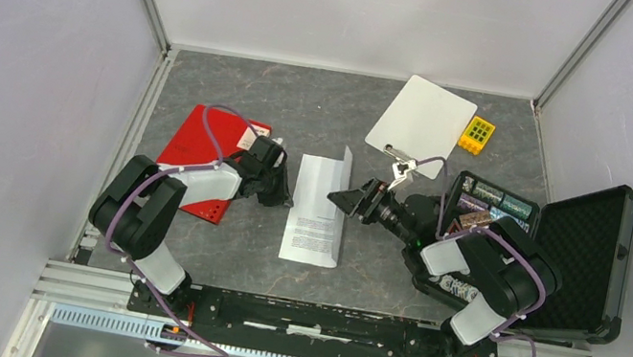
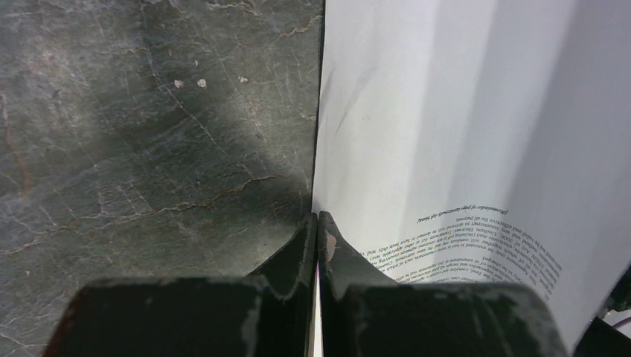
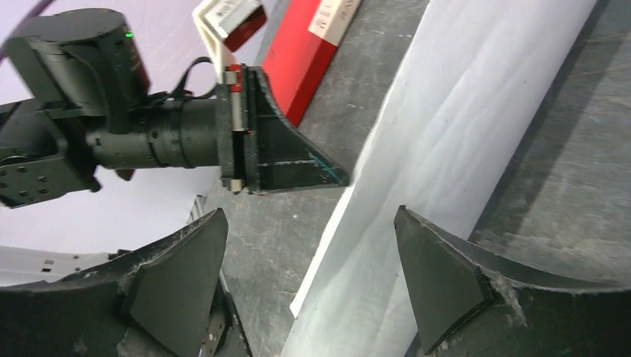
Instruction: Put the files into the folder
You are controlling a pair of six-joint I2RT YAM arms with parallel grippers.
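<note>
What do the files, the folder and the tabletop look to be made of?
The files: seemingly thin matte white paper. The sheet curls upward and carries printed text.
The folder: red and smooth, probably plastic or coated card. It looks flat and stiff.
The tabletop: dark grey with pale marble-like veins, possibly laminate.

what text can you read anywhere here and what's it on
"[Remainder of page intentionally left blank]": on the files, seen upside down.
Dense print beside it: too small to read.
On the folder, the white label: blurred.
Labels inside the black case: too small.
</note>
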